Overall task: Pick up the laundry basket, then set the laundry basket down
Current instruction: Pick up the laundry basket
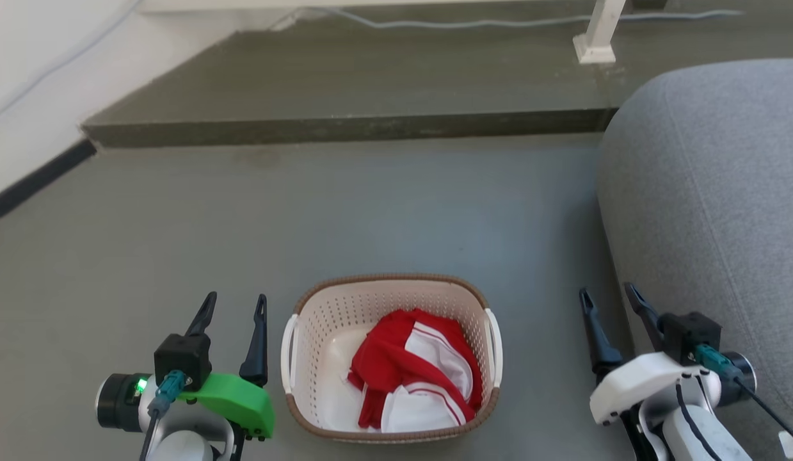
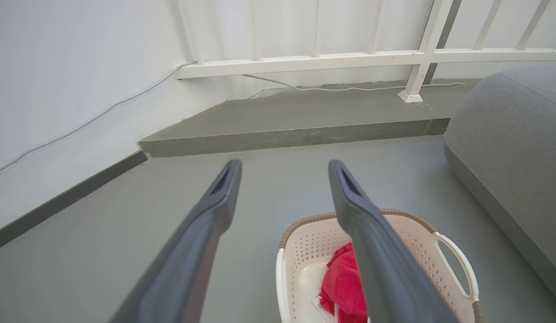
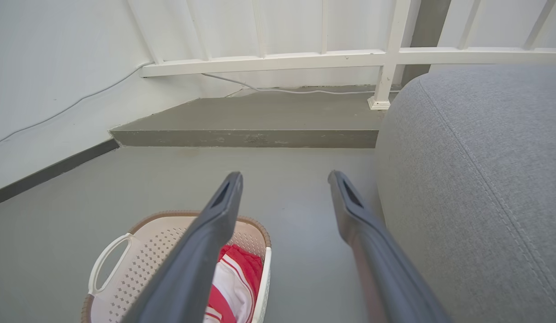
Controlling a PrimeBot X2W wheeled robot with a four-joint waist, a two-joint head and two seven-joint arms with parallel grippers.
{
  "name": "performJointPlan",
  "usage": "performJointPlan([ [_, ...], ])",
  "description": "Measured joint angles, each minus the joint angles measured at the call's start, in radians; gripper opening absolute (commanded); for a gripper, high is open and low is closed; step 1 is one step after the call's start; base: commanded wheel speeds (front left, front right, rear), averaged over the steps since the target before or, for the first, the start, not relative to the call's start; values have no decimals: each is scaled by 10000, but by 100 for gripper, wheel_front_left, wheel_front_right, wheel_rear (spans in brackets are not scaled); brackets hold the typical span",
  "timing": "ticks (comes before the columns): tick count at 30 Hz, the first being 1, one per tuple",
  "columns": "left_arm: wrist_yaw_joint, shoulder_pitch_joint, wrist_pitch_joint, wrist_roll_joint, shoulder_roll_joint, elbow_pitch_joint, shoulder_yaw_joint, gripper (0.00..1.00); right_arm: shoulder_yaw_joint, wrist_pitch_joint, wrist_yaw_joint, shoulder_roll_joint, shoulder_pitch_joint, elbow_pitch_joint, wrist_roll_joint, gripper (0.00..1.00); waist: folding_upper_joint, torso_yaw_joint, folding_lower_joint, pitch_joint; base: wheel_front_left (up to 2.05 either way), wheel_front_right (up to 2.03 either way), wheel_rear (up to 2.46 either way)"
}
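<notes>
Floor: a smooth grey-green floor (image 1: 396, 211) runs from the robot's feet to a low raised step (image 1: 345, 125) of the same colour, its front edge scuffed.
Wall: a white wall (image 1: 31, 77) closes the left side, with a dark skirting strip (image 1: 38, 176) along its foot and a thin cable trailing down it.
Railing: on the step stands a white railing (image 2: 372, 56); one post foot (image 1: 594, 48) sits on the step, and a pale cable (image 1: 498, 22) lies along the back.
Seat: a big rounded grey fabric cushion (image 1: 710, 211) fills the right side, resting on the floor.
Laundry basket: the laundry basket (image 1: 319, 320) sits on the floor between the two hands, well short of the step and near the cushion without touching it; its two white side handles face the hands.
Contents: a crumpled red-and-white garment (image 1: 412, 371) lies inside.
Left hand: the left hand (image 1: 233, 307) hovers just beside the basket's left handle, fingers spread, gripping nothing.
Right hand: the right hand (image 1: 610, 298) hangs farther off from the right handle, close to the cushion, fingers spread and empty.
</notes>
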Motion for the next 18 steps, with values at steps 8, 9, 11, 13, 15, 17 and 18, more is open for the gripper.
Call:
performJointPlan([
  [8, -213, -488, 13, -46, -100, 395, -226, 100, -13, -2, 0, 201, -588, 320, -42, 100, 0, 6, 1, 1023, 0, 0, 0],
  [9, -255, -606, 13, -46, -123, 443, -240, 100, -17, -2, 0, 201, -630, 368, -44, 100, 0, 11, 0, 1157, 0, 0, 0],
  [11, -265, -814, 17, -48, -148, 581, -259, 100, -23, -2, 0, 205, -767, 460, -54, 100, 0, 23, 0, 1433, 0, 0, 0],
  [13, -355, -1045, 23, -59, -153, 719, -253, 100, -29, -2, 0, 228, -989, 560, -56, 100, 0, 43, 0, 1851, 0, 0, 0],
  [15, -395, -1225, 25, -81, -161, 853, -247, 100, -27, -2, 0, 247, -1116, 625, -56, 100, 0, 55, 1, 2133, 0, 0, 0],
  [17, -449, -1396, 35, -82, -167, 984, -247, 100, -19, -2, 0, 268, -1198, 679, -56, 100, 0, 66, 1, 2413, 0, 0, 0],
  [18, -489, -1481, 96, -88, -171, 1049, -245, 100, -13, -2, 0, 284, -1234, 717, -56, 100, 0, 70, 0, 2558, 0, 0, 0],
])
